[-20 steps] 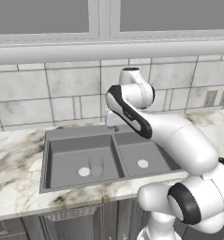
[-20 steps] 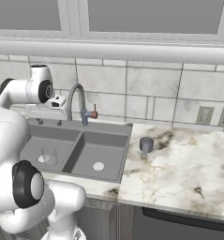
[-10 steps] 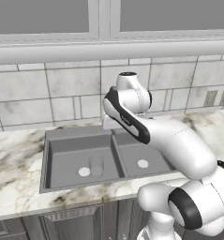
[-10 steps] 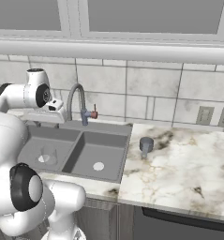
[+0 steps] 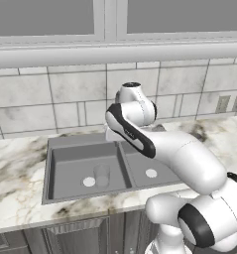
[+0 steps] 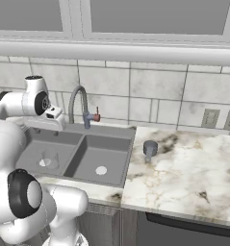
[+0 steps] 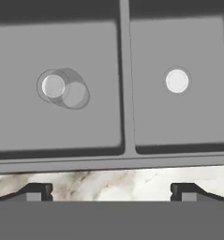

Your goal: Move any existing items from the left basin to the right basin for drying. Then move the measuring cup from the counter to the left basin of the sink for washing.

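A clear drinking glass [image 7: 70, 90] stands upright in the left basin [image 7: 24, 122] of the dark grey sink [image 5: 50, 168], beside that basin's white drain [image 7: 53, 86]. The same glass [image 5: 101, 174] [image 6: 49, 158] appears faintly in both base views. My gripper [image 7: 111, 192] hangs open and empty high above the sink, its two fingertips [image 7: 36, 191] far apart. The right basin [image 7: 202, 117] holds just its drain [image 7: 177, 80]. The small dark grey measuring cup [image 6: 150, 148] sits on the marble counter [image 6: 193, 168], just right of the sink.
A curved grey tap [image 6: 78, 103] with a red handle rises behind the sink's divider [image 7: 126, 84]. A tiled wall with outlets [image 6: 210, 117] backs the counter. A strip of counter [image 7: 108, 180] runs along the sink rim under my fingertips.
My hand has come down a little toward the sink and shifted slightly left. The jaws stay wide open. Glass and measuring cup have not moved.
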Controlling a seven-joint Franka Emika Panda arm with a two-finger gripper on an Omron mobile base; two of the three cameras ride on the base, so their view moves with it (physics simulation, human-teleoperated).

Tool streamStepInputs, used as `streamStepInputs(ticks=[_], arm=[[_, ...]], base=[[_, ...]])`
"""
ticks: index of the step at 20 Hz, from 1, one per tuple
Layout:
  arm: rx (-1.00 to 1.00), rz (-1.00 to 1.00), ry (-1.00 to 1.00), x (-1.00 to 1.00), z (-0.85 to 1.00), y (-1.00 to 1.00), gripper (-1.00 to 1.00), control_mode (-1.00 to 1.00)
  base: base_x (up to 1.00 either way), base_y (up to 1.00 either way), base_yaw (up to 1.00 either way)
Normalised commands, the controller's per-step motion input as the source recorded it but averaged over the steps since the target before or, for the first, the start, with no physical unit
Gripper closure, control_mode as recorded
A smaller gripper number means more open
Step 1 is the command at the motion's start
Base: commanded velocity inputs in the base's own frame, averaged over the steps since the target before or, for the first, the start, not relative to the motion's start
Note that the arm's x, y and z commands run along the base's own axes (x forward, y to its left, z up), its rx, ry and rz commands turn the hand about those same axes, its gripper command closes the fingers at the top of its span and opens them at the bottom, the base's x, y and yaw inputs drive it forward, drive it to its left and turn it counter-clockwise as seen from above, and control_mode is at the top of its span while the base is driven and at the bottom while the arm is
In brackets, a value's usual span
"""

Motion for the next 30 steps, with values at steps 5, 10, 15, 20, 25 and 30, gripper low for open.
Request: streamStepInputs(ticks=[5,10,15,20,25,30], arm=[[0.0,-0.05,0.0,0.0,-0.23,0.12,-1.0,-1.0],[0.0,-0.04,0.0,0.01,-0.26,0.12,-1.0,-1.0],[0.0,-0.01,0.0,0.11,-0.29,0.03,-1.0,-1.0],[0.0,0.0,0.0,0.16,-0.28,0.05,-1.0,-1.0],[0.0,0.0,0.01,0.2,-0.24,0.12,-1.0,-1.0],[0.0,0.0,0.02,0.2,-0.2,0.17,-1.0,-1.0]], base=[[0.0,0.0,0.0],[0.0,0.0,0.0],[0.0,0.0,0.0],[0.0,0.0,0.0],[0.0,0.0,0.0],[0.0,0.0,0.0]])
